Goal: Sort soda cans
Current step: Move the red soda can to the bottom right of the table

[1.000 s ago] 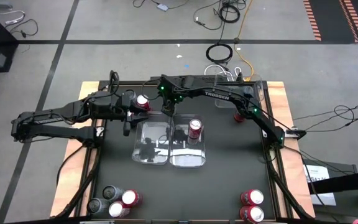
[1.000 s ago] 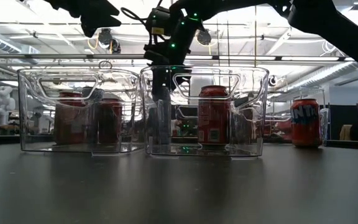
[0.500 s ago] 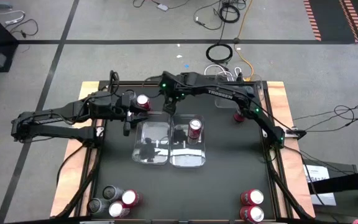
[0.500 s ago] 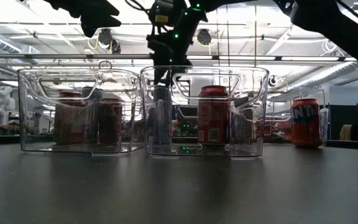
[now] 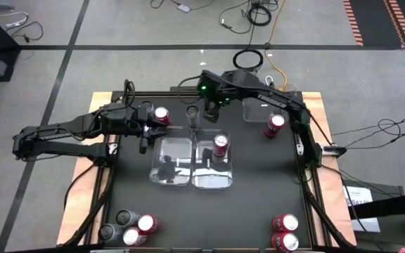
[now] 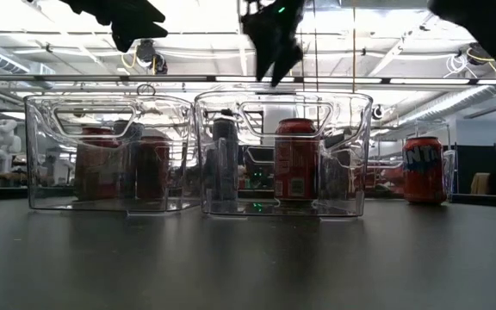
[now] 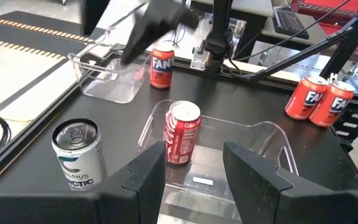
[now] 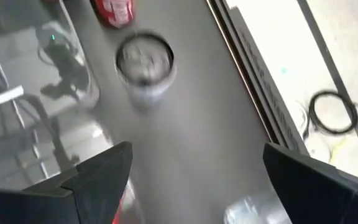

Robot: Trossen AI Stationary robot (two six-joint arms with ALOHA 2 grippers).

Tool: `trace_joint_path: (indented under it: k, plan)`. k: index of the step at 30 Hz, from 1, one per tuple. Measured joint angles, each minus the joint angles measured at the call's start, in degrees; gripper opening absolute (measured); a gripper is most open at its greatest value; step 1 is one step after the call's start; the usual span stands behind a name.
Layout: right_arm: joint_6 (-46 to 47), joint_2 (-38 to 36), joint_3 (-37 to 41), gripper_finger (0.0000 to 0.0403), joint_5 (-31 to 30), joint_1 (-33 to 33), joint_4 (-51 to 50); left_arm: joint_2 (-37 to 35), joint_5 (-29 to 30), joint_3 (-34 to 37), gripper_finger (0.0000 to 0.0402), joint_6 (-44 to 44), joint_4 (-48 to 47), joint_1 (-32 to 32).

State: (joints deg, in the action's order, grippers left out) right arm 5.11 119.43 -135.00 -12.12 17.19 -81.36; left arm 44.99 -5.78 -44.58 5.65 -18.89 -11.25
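Right gripper (image 5: pixel 210 112) jaws apart, grey can (image 5: pixel 193 112) just beside

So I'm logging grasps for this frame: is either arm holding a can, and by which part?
Neither holds anything. The right gripper is open above the grey can; the left gripper is open over a clear tray.

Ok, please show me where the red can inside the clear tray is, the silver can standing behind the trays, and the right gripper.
Red can (image 5: pixel 220 144), high view: its silver top.
Silver can (image 5: pixel 193 112), high view: its top.
Right gripper (image 5: pixel 211 112), high view: midway between its open fingertips, beside the silver can.
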Motion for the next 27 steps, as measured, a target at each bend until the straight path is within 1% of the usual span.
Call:
trace_joint_path:
  k: [4,6,8,11,14,17,19,23,27]
  plan:
    - [1.2,-3.5,0.8,0.0353,-1.5,0.0,-6.0,0.0,0.0,0.0,0.0170,0.0,-0.1,0.0]
    - [2.9,-5.9,3.7,0.0353,-3.8,-0.1,-6.1,0.0,0.0,0.0,0.0170,0.0,-0.1,0.0]
    - [4.8,-9.5,8.5,0.0353,-5.6,-0.1,-5.6,0.0,0.0,0.0,0.0170,0.0,-0.1,0.0]
    - [8.0,-16.9,19.7,0.0352,-6.7,0.0,-1.7,0.0,0.0,0.0,0.0170,0.0,-0.1,0.0]
    - [11.9,-26.1,34.9,0.0352,-6.6,0.0,4.9,0.0,0.0,0.0,0.0170,0.0,-0.1,0.0]
    - [18.7,-36.3,49.1,0.0352,-6.4,0.1,9.5,0.0,0.0,0.0,0.0170,0.0,-0.1,0.0]
    - [23.7,-42.8,56.5,0.0352,-6.8,0.1,10.4,0.0,0.0,0.0,0.0170,0.0,-0.1,0.0]
    - [34.5,-54.0,65.8,0.0352,-7.8,0.5,9.6,0.0,0.0,0.0,0.0170,0.0,-0.1,0.0]
    - [40.1,-61.6,71.1,0.0352,-10.2,3.0,8.3,0.0,0.4,0.0,0.0169,-0.1,-0.1,0.0]
